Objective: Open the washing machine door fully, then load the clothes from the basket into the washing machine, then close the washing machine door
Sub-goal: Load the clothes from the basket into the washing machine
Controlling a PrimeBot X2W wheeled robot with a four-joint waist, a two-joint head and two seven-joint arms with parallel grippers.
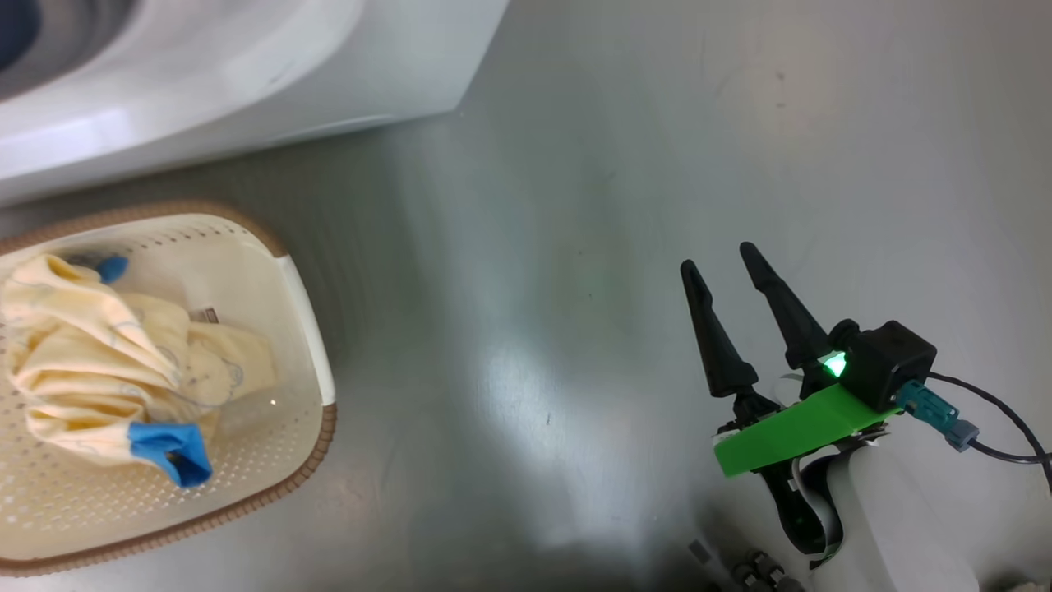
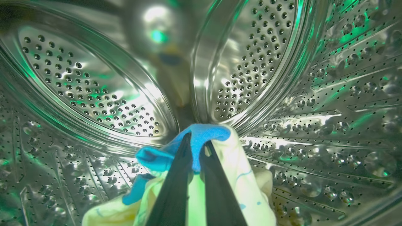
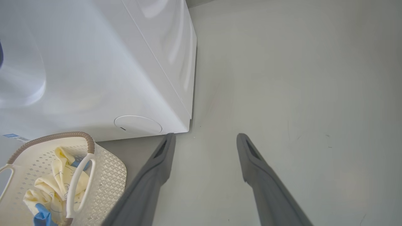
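Clamping a cream-yellow, blue-trimmed garment is the left end effector; the right end effector gapes.

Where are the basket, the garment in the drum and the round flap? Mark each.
basket (image 1: 306, 329), head view, white side handle.
garment in the drum (image 2: 208, 131), left wrist view, blue trim.
round flap (image 3: 138, 125), right wrist view, its centre.

A laundry spot: a white front-loading washing machine with a perforated steel drum stands on bare, glossy grey floor, a basket of clothes beside it.
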